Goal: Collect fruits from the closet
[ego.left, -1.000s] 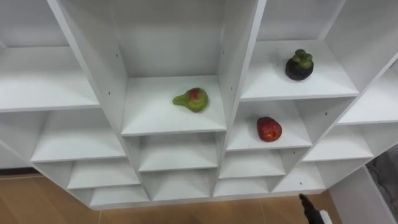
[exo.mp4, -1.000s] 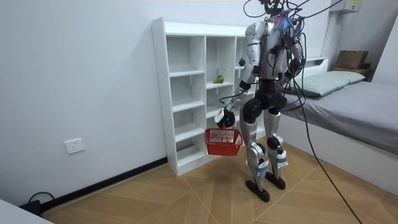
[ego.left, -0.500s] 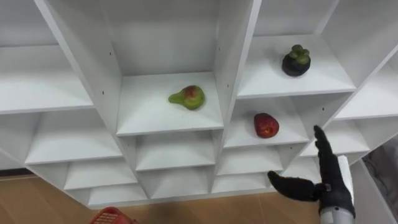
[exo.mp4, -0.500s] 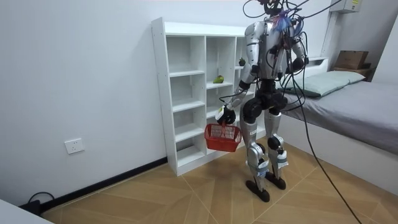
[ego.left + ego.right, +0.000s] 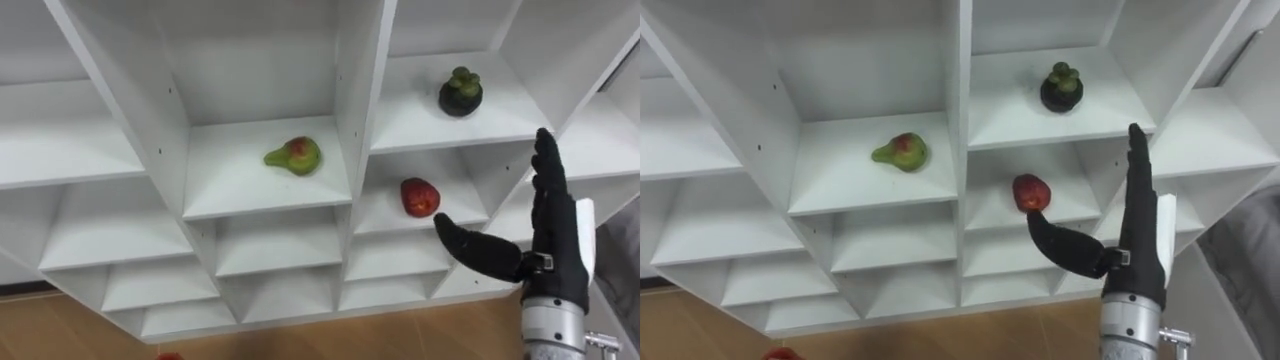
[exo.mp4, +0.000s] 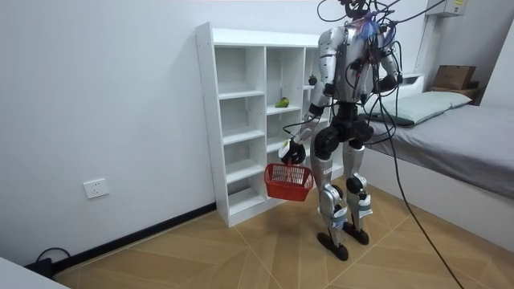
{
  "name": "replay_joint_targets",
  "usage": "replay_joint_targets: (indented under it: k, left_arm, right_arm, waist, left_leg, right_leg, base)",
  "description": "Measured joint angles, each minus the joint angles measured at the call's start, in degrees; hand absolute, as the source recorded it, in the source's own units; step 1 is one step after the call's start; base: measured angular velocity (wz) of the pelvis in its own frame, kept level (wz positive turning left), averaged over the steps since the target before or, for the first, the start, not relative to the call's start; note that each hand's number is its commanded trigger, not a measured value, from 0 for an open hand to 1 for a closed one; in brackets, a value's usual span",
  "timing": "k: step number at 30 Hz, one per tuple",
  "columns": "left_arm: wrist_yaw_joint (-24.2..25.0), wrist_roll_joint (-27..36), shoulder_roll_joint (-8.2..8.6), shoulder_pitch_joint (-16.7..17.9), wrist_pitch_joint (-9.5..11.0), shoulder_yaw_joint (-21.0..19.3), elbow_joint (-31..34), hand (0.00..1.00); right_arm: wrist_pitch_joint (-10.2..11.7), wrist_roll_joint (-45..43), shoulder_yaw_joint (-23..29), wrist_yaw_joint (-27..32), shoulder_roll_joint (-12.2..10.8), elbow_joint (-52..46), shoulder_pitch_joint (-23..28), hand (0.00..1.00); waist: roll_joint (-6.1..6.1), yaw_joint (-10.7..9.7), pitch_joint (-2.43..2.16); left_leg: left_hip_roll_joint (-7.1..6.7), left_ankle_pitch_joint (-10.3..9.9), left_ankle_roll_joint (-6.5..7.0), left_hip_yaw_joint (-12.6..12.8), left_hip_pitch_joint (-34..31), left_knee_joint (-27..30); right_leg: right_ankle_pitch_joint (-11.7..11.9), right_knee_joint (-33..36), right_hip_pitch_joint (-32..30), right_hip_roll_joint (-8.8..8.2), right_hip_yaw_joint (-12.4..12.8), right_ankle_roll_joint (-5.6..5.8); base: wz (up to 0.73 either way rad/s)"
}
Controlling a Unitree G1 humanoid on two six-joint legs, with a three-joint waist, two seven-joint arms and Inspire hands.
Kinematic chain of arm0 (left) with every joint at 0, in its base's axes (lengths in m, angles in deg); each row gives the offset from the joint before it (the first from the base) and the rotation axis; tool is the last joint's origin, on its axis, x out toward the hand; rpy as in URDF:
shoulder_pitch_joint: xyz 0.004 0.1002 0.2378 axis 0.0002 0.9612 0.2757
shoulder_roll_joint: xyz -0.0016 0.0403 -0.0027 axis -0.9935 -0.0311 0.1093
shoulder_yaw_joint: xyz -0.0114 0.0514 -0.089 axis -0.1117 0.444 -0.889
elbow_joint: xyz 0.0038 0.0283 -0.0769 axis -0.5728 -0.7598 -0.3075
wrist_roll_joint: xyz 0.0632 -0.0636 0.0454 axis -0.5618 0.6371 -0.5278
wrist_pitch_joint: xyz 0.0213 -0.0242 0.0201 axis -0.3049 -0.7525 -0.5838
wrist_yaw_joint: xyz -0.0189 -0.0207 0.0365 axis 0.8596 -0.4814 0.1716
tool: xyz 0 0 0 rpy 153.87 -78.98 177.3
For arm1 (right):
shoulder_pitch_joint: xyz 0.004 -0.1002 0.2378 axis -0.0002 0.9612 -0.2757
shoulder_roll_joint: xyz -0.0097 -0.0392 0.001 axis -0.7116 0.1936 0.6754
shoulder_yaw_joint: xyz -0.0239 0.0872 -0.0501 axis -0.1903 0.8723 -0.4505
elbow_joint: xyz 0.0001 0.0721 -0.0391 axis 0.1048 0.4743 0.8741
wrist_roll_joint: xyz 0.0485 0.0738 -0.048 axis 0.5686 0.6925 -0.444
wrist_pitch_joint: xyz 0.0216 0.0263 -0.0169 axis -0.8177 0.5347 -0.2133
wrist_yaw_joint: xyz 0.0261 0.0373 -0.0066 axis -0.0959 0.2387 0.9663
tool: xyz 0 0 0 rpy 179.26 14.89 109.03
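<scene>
Roomwide, basket [image 6: 288,181] hangs — closer, right robot hand [image 5: 553,245] spread beside apple [image 5: 419,197].

Soft, even light fills the white closet [image 5: 350,100], with no glare. Above the right hand [image 5: 548,250], the dark fruit [image 5: 460,92] casts only a faint shadow. Left of the hand, the compartments grey toward their back corners. Shelf lines splay outward near the edges.

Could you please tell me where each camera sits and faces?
Left eye view: on the head, facing down at the closet shelves; the open right hand shows lower right.
Right eye view: beside it, same scene and hand.
Room view: across the room, facing the whole robot at the closet, red basket in its left hand.
All share the pear.
</scene>
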Motion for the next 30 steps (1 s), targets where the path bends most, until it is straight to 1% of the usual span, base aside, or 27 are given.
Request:
replay_joint_targets:
  k: [5,7,8,11,12,14,19,22,23,27,29,30]
  left_arm:
    - [1.5,0.0,-0.13,-0.1,-0.2,0.0,0.0,1.0]
    - [1.7,0.0,-0.15,0.0,-0.3,0.0,0.0,1.0]
    - [1.9,0.0,-0.16,-0.1,-0.3,0.0,0.2,1.0]
    - [2.1,0.0,-0.25,-0.5,-0.3,0.0,0.3,1.0]
    - [2.1,0.0,-0.25,-0.6,-0.3,0.0,0.3,1.0]
    - [2.2,-0.1,-0.24,-1.0,-0.3,-0.4,0.3,1.0]
    - [2.2,-0.4,-0.3,-1.2,-0.6,-1.2,0.3,1.0]
    - [2.2,-0.4,-0.33,-1.5,-1.3,-1.2,0.3,1.0]
    - [2.2,-0.4,-0.33,-1.6,-1.5,-1.2,0.3,1.0]
    - [3.0,-1.2,-0.37,-1.6,-2.8,-1.4,0.5,1.0]
    - [3.9,-1.7,-0.61,-1.1,-3.7,-1.6,2.3,1.0]
    - [3.9,-1.7,-0.71,-1.0,-3.8,-1.6,2.8,1.0]
  right_arm:
    - [0.5,-3.0,-0.1,0.6,0.2,-0.7,-0.4,0.0]
    - [0.5,-3.4,-0.3,0.6,0.6,-0.6,-1.8,0.0]
    - [0.5,-3.4,-0.3,0.7,1.3,-0.6,-2.9,0.0]
    - [0.8,-3.4,-0.2,1.2,2.2,-0.7,-5.3,0.0]
    - [0.8,-3.4,-0.2,1.2,2.3,-0.7,-5.8,0.0]
    - [0.8,-3.5,0.3,1.3,2.5,-0.6,-6.4,0.0]
    - [0.8,-3.5,0.3,1.3,2.7,-0.3,-7.7,0.0]
    - [0.8,-2.6,0.5,1.1,2.7,0.9,-8.8,0.0]
    - [0.8,-2.3,0.8,1.1,2.7,1.7,-9.2,0.0]
    - [0.2,-2.6,3.4,1.1,2.8,2.8,-11.0,0.0]
    - [0.1,-2.5,5.4,1.4,3.1,2.9,-12.3,0.0]
    - [0.1,-2.4,5.5,1.6,3.4,2.9,-12.6,0.0]
  waist:
    - [-0.44,1.5,0.03]
    - [-0.59,1.6,0.13]
    - [-0.64,1.6,0.15]
    - [-0.99,1.6,0.16]
    - [-1.07,1.6,0.16]
    - [-1.39,2.7,0.15]
    - [-1.65,2.7,0.24]
    - [-1.96,2.7,0.41]
    - [-2.1,2.4,0.44]
    - [-2.2,2.4,0.61]
    - [-2.31,2.4,0.66]
    - [-2.33,2.4,0.67]
  left_leg:
    - [-0.01,0.0,0.0,-0.2,-0.1,0.0]
    - [-0.01,0.0,0.0,-0.2,-0.1,0.0]
    - [-0.02,0.0,0.0,-0.3,-0.1,0.0]
    - [-0.01,0.0,-0.03,-0.7,-0.3,0.1]
    - [-0.01,0.0,-0.05,-0.7,-0.3,0.1]
    - [0.02,0.0,-0.07,-0.7,-0.3,0.2]
    - [-0.01,0.0,-0.07,-0.9,-0.5,0.3]
    - [-0.01,0.0,-0.07,-1.2,-0.6,0.3]
    - [-0.05,0.0,-0.07,-1.6,-0.8,0.5]
    - [-0.09,0.0,-0.07,-1.8,-0.9,0.5]
    - [-0.09,0.0,-0.07,-1.8,-0.9,0.5]
    - [-0.09,0.0,-0.07,-1.8,-0.9,0.5]
  right_leg:
    - [0.0,-0.2,0.0,-0.01,0.0,0.0]
    - [0.0,-0.2,0.0,-0.01,0.0,0.0]
    - [0.0,-0.2,0.0,-0.02,0.0,0.0]
    - [0.0,-0.3,0.0,-0.01,-0.1,0.0]
    - [0.0,-0.3,0.0,0.0,-0.1,0.0]
    - [0.0,-0.3,0.0,0.03,-0.1,0.0]
    - [0.0,-0.3,0.0,-0.02,-0.2,0.0]
    - [0.0,-0.3,0.1,-0.09,-0.9,0.0]
    - [0.0,-0.3,0.1,-0.16,-1.8,0.0]
    - [0.0,-0.3,0.0,-0.18,-1.8,0.0]
    - [0.0,-0.3,0.0,-0.17,-1.8,0.0]
    - [0.0,-0.3,0.0,-0.17,-1.8,0.0]
  base:
    - [0.0]
    - [0.0]
    - [0.03]
    - [0.06]
    - [0.03]
    - [0.02]
    - [0.02]
    - [0.05]
    - [0.12]
    - [0.04]
    - [0.0]
    - [0.0]
